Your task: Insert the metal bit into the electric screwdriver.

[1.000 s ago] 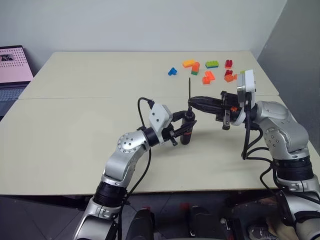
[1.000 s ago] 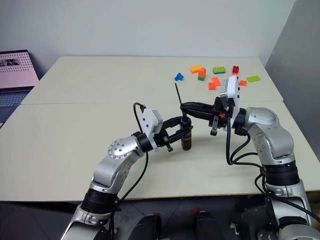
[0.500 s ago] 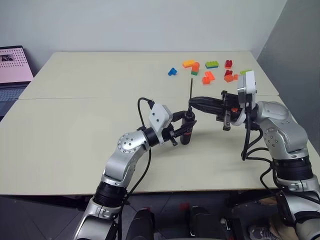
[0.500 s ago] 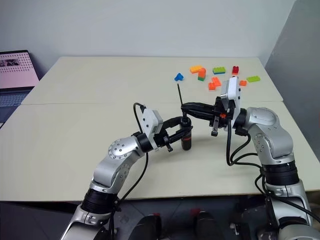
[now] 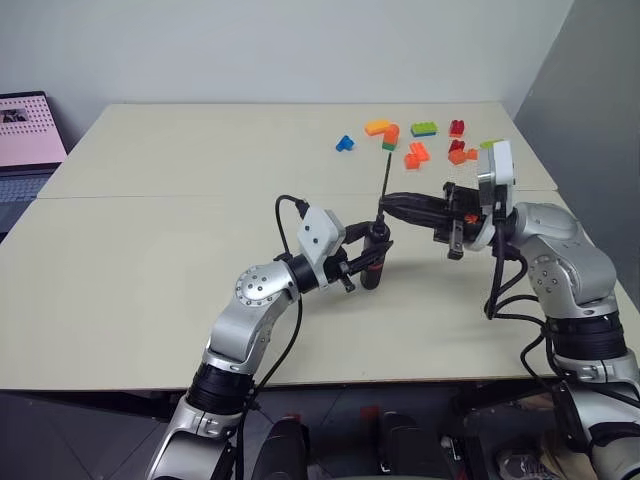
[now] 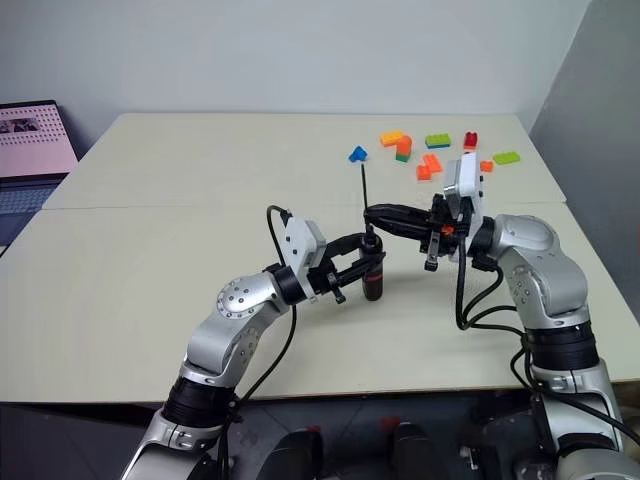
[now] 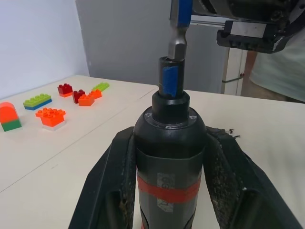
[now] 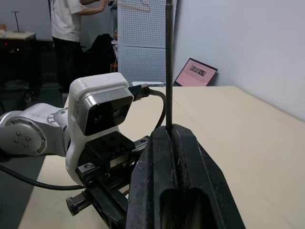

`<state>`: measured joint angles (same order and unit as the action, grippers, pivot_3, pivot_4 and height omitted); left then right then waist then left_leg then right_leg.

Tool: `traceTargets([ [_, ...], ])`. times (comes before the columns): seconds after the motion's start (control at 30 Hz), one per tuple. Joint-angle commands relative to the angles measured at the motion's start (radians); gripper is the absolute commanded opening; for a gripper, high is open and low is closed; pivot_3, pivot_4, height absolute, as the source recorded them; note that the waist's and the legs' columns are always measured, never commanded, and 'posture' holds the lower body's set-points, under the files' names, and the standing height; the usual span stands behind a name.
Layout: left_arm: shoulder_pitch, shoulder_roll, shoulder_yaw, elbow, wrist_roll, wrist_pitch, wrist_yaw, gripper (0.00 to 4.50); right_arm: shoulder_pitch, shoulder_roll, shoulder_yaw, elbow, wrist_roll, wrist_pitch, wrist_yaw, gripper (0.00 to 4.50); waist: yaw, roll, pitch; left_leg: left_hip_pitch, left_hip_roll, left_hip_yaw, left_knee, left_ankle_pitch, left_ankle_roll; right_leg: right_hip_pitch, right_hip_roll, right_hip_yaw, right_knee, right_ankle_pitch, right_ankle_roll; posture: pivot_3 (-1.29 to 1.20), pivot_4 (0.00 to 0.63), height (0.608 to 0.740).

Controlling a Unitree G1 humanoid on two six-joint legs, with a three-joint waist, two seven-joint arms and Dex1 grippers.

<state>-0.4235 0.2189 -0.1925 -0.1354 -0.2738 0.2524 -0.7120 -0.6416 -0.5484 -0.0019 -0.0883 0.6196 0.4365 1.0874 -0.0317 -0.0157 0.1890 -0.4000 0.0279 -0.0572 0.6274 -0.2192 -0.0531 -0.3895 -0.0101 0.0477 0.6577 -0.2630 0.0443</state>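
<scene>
Hovering bit (image 7: 179,28) just above screwdriver (image 7: 170,157) socket, L wrist cam.

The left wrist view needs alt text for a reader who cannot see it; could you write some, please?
The left gripper holds the electric screwdriver upright, and the metal bit meets its blue-taped socket from above. Toy bricks lie on the table behind.

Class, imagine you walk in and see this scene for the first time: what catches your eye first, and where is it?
At the table's middle, the left gripper holds the electric screwdriver upright, while the right gripper pinches the metal bit just above its socket; the left wrist view shows the bit's end at the opening. Next, the bright toy bricks scattered at the far right of the table.
</scene>
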Motion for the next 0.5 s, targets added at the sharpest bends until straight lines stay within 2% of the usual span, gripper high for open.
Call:
traceTargets([
  [0.03,0.005,-0.003,-0.015,-0.022,-0.006,-0.01,-0.012,1.62,-0.009,-0.025,-0.015,-0.04,0.044,0.096,-0.014,0.0,0.0,0.0,0.0,0.0,0.0,0.0,0.0,0.0,0.0,0.0,0.0,0.0,0.0,0.0,0.0,0.0,0.15,0.74],
  [0.5,0.002,0.0,-0.013,-0.021,-0.006,-0.007,-0.017,1.62,-0.068,-0.035,-0.026,-0.054,0.049,0.124,-0.015,0.0,0.0,0.0,0.0,-0.001,0.0,0.0,-0.001,0.0,0.0,-0.001,0.0,0.0,-0.001,0.0,0.0,0.0,0.15,0.74],
])
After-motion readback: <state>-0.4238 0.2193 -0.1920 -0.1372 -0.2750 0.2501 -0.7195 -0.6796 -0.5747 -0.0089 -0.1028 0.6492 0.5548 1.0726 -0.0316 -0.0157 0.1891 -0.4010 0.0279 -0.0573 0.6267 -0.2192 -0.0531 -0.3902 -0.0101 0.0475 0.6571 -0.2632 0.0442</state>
